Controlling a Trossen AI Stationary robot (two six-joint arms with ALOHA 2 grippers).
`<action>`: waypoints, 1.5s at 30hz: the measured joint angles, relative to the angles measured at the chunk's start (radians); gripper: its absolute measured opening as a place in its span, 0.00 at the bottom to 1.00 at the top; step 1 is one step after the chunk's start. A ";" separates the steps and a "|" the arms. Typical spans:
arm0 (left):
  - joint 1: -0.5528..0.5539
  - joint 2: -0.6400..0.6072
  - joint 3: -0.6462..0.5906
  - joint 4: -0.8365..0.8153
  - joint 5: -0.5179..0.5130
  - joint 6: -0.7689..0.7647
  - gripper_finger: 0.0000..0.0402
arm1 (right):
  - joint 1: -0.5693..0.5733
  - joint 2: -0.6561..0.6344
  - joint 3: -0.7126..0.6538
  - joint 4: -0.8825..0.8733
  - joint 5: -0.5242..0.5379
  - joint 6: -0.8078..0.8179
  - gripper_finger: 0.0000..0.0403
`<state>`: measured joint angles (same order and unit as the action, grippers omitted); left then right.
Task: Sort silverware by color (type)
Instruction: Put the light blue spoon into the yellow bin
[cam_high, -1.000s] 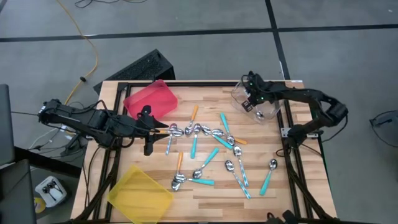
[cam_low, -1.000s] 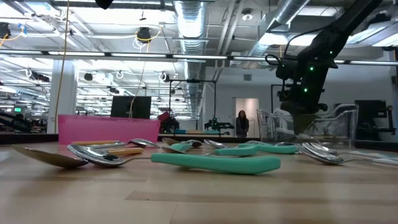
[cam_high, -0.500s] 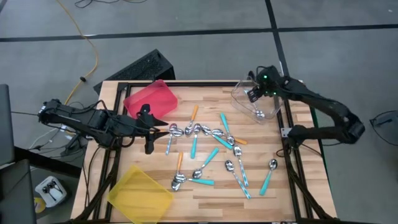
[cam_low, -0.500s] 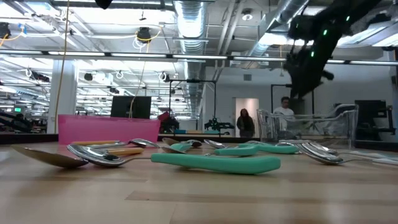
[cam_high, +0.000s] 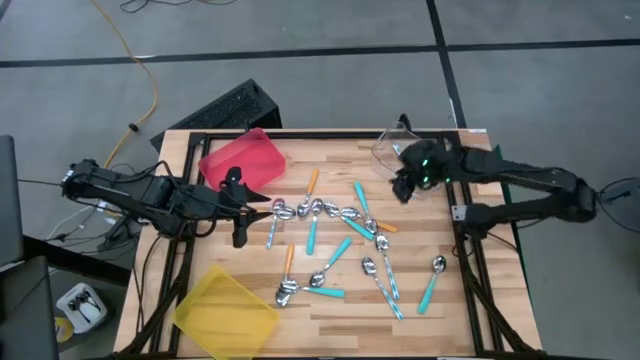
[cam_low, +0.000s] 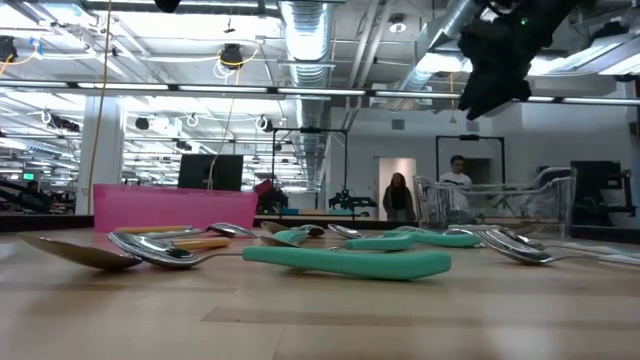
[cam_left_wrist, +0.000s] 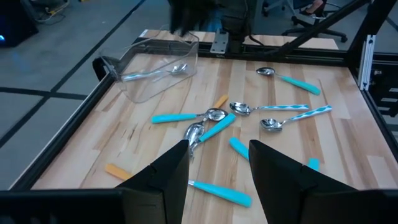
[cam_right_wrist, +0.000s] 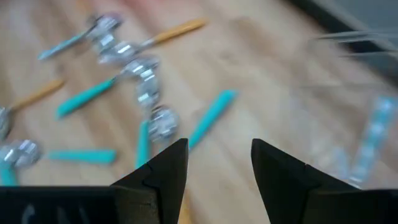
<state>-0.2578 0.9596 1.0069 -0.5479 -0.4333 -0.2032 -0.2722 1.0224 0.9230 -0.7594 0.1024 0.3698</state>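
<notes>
A pale wooden-slat bench (cam_high: 330, 310) carries a red plastic bin (cam_high: 242, 160) at one far corner, a clear plastic bin (cam_left_wrist: 155, 68) at the other, and a yellow plastic bin (cam_high: 226, 310) at a near corner.

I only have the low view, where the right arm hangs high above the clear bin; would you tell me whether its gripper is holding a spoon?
Observer: No. In the right wrist view the right gripper is open, with nothing between its fingers.
Operator: Thank you. Is anything in the clear bin yet?
Observer: Yes. The left wrist view shows one spoon lying inside the clear bin.
Operator: And where is the left arm waiting?
Observer: Seen from above, the left gripper sits beside the red bin, at the left end of the scattered spoons.
</notes>
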 joint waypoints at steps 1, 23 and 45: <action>0.000 0.000 0.000 0.000 0.000 0.000 0.38 | 0.040 0.022 0.000 0.014 0.000 0.000 0.50; 0.000 0.000 0.000 -0.002 0.002 -0.029 0.51 | 0.237 0.588 0.000 0.382 -0.056 -0.063 0.58; 0.000 0.000 0.000 -0.040 0.005 -0.029 0.51 | 0.230 0.716 0.001 0.500 -0.043 -0.084 0.58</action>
<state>-0.2581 0.9596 1.0069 -0.5880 -0.4280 -0.2325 -0.0425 1.7387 0.9245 -0.2598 0.0594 0.2863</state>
